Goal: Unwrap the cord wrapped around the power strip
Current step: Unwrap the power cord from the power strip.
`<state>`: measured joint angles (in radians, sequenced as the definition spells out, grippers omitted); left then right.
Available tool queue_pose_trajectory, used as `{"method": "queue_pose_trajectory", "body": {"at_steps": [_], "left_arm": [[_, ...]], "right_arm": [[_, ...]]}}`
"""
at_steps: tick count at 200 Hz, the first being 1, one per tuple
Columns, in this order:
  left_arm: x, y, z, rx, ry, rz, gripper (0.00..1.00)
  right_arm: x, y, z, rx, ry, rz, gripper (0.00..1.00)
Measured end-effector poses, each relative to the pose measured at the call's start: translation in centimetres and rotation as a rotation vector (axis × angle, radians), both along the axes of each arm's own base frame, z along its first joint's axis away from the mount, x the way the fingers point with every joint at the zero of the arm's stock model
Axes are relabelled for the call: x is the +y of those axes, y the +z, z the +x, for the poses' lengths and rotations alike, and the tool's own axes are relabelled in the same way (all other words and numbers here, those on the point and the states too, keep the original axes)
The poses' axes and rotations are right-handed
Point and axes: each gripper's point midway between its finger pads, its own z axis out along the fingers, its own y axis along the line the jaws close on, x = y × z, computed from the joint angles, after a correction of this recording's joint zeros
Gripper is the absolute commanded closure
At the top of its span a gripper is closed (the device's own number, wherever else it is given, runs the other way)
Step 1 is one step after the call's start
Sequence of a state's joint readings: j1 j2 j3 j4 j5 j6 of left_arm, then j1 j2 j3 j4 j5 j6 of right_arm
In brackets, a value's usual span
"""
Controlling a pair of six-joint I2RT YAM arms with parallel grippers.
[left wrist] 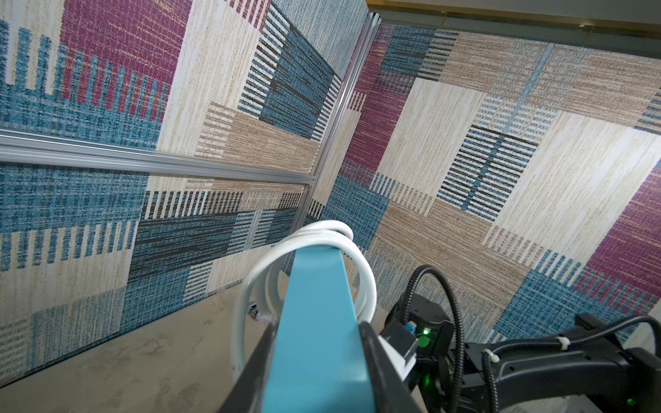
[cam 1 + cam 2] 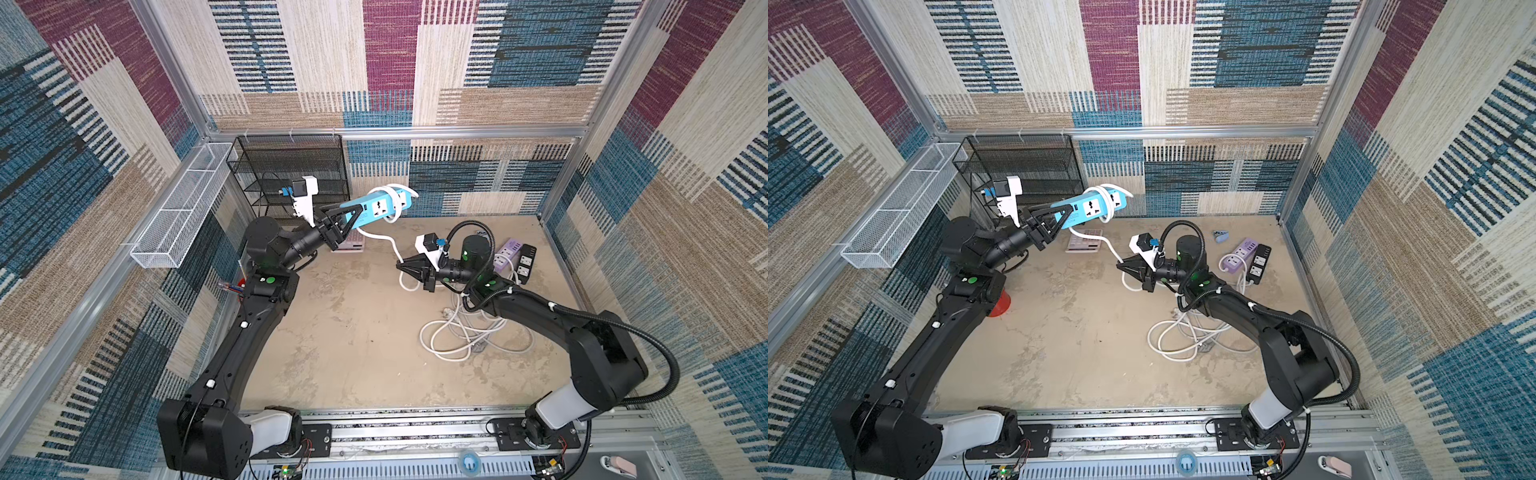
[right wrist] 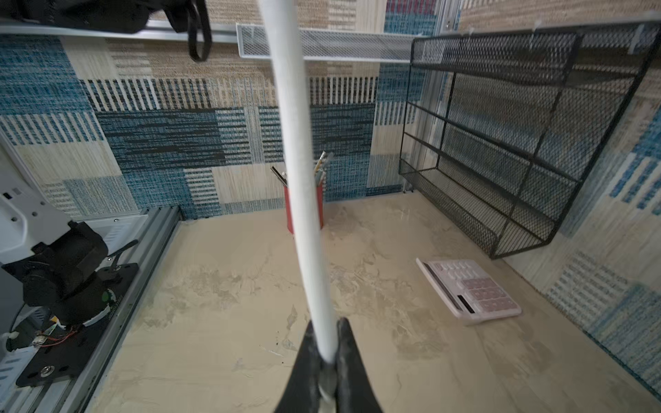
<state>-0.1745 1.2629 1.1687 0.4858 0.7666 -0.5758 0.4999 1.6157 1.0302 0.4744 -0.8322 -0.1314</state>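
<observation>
My left gripper (image 2: pixel 354 215) (image 2: pixel 1065 214) (image 1: pixel 317 323) is shut on one end of the blue power strip (image 2: pixel 376 208) (image 2: pixel 1090 206) (image 1: pixel 316 321) and holds it in the air near the back wall. The white cord (image 2: pixel 390 194) (image 1: pixel 361 264) loops loosely a few times around the strip's far end. From there it hangs down to my right gripper (image 2: pixel 400 267) (image 2: pixel 1120 266) (image 3: pixel 327 323), which is shut on the cord (image 3: pixel 300 178) lower and to the right, above the floor. Past that grip the cord drops in a loop to the floor.
A black mesh rack (image 2: pixel 291 174) and a white mesh basket (image 2: pixel 178 208) hang on the back left walls. A pink calculator (image 2: pixel 1084 241) (image 3: pixel 468 286) lies under the strip. A purple and a black power strip (image 2: pixel 515 257) and a pile of white cord (image 2: pixel 453 336) lie right. A red pen cup (image 2: pixel 998 303) stands left.
</observation>
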Motion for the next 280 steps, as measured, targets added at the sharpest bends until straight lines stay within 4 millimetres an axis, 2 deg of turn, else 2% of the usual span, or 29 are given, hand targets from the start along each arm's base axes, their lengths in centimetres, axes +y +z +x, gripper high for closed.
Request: {"method": "queue_pose_trajectory", "body": {"at_steps": [16, 45, 80, 123, 146, 169, 198, 216, 227, 254, 280], "left_arm": [[-0.1, 0.0, 0.1, 0.003, -0.006, -0.007, 1.0], [-0.9, 0.3, -0.2, -0.013, -0.039, -0.029, 1.0], [-2.2, 0.6, -1.1, -0.027, -0.094, -0.037, 1.0], [-4.5, -0.1, -1.5, 0.014, -0.165, -0.057, 1.0], [-6.1, -0.7, -2.0, 0.027, -0.215, -0.058, 1.0], [-8.0, -1.9, -2.2, 0.066, -0.266, -0.058, 1.0], [-10.5, -3.8, -2.5, 0.132, -0.334, -0.052, 1.0], [-11.3, -4.6, -2.5, 0.153, -0.351, -0.047, 1.0], [-11.3, -4.7, -2.5, 0.156, -0.353, -0.046, 1.0], [-11.1, -4.9, -2.1, 0.161, -0.32, -0.036, 1.0], [-10.3, -5.5, -1.3, 0.187, -0.267, -0.01, 1.0]], "right_arm": [[0.8, -1.2, 1.6, 0.027, -0.006, -0.007, 1.0], [1.6, -2.1, 5.0, 0.047, -0.026, 0.02, 1.0], [-0.4, -1.9, 10.2, 0.089, -0.099, 0.11, 1.0], [-3.0, 2.2, 15.6, 0.047, -0.157, 0.218, 1.0], [-3.7, 4.7, 17.3, 0.006, -0.162, 0.247, 1.0], [-4.8, 8.0, 18.9, -0.049, -0.182, 0.271, 1.0], [-6.3, 12.6, 20.0, -0.125, -0.203, 0.288, 1.0], [-7.4, 15.3, 20.1, -0.173, -0.219, 0.293, 1.0], [-8.1, 16.2, 20.0, -0.185, -0.23, 0.286, 1.0], [-9.9, 18.8, 18.8, -0.209, -0.264, 0.263, 1.0], [-11.4, 21.2, 16.2, -0.257, -0.3, 0.234, 1.0]]}}
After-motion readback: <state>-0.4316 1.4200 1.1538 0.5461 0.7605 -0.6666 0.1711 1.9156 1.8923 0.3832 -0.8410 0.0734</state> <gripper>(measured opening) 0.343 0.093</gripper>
